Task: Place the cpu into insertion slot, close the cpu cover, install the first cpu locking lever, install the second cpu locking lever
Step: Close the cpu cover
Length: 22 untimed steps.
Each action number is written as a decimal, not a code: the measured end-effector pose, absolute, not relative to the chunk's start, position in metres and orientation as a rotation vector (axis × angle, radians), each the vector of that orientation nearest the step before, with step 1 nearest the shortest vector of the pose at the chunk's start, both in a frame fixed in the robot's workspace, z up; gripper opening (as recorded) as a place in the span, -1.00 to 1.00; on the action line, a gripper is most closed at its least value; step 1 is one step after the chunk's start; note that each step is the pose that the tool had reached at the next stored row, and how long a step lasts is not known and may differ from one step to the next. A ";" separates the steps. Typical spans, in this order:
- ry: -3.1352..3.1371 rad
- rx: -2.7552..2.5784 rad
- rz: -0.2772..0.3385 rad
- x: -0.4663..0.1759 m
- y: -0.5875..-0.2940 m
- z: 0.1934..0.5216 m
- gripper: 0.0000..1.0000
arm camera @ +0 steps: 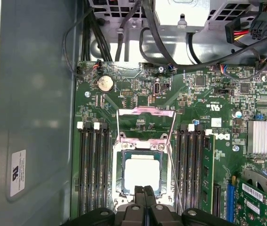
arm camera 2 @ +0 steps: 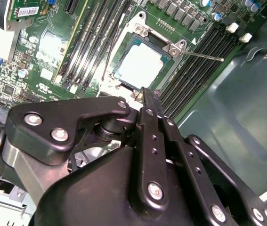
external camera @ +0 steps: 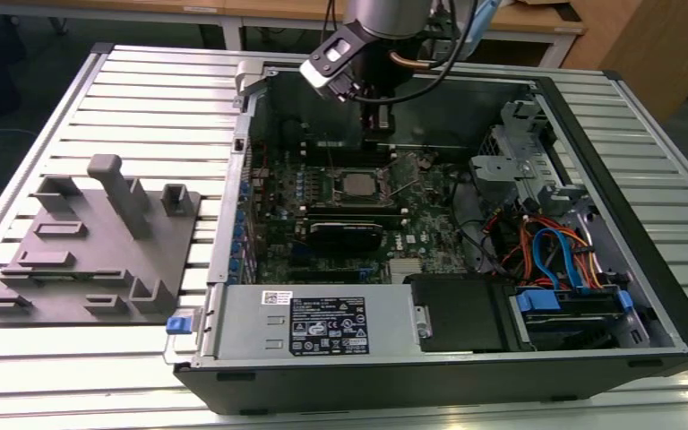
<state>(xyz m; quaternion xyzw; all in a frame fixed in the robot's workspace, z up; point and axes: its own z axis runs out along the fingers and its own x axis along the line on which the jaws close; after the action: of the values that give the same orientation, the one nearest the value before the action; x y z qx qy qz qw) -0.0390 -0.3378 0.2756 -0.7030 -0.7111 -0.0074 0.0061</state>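
The cpu [arm camera: 141, 173] is a small square chip with a pale metal top. It lies flat in the insertion slot [arm camera: 119, 175] on the green motherboard and is also seen in the second wrist view [arm camera 2: 140, 64]. The cpu cover [arm camera: 145, 111], a thin silvery frame, appears tipped up at one end of the socket, with board showing through its cut-out. A thin wire lever [arm camera 2: 205, 56] sticks out sideways, unlatched. My gripper [arm camera: 144, 189] hangs just above the chip's edge, fingers shut together with nothing between them. In the exterior view the gripper [external camera: 374, 143] reaches into the open case over the socket [external camera: 354, 184].
Long black memory slots [arm camera: 93, 169] flank the socket on both sides. A finned heatsink [arm camera: 265, 137], cable bundles [arm camera: 124, 33] and the case wall [arm camera: 34, 94] surround the board. In the exterior view a grey power supply [external camera: 308, 327] and drive bays [external camera: 565, 305] fill the case, with a grey fixture [external camera: 87, 242] outside.
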 end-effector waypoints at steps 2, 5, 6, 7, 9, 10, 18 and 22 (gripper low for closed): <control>-2.225 -2.200 -0.023 -0.038 -0.338 0.276 -0.80; -2.225 -2.200 -0.023 -0.038 -0.338 0.276 -0.80; -2.225 -2.200 -0.023 -0.037 -0.338 0.276 -0.80; -2.225 -2.200 -0.023 -0.037 -0.338 0.276 -0.80; -2.225 -2.200 -0.023 -0.037 -0.338 0.276 -0.80; -2.225 -2.200 -0.023 -0.036 -0.338 0.276 -0.80; -2.225 -2.200 -0.023 -0.034 -0.338 0.276 -0.80; -2.225 -2.200 -0.023 -0.033 -0.338 0.276 -0.80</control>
<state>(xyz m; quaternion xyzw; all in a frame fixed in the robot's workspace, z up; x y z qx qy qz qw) -0.0332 -0.3378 0.2756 -0.7030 -0.7111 -0.0073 0.0061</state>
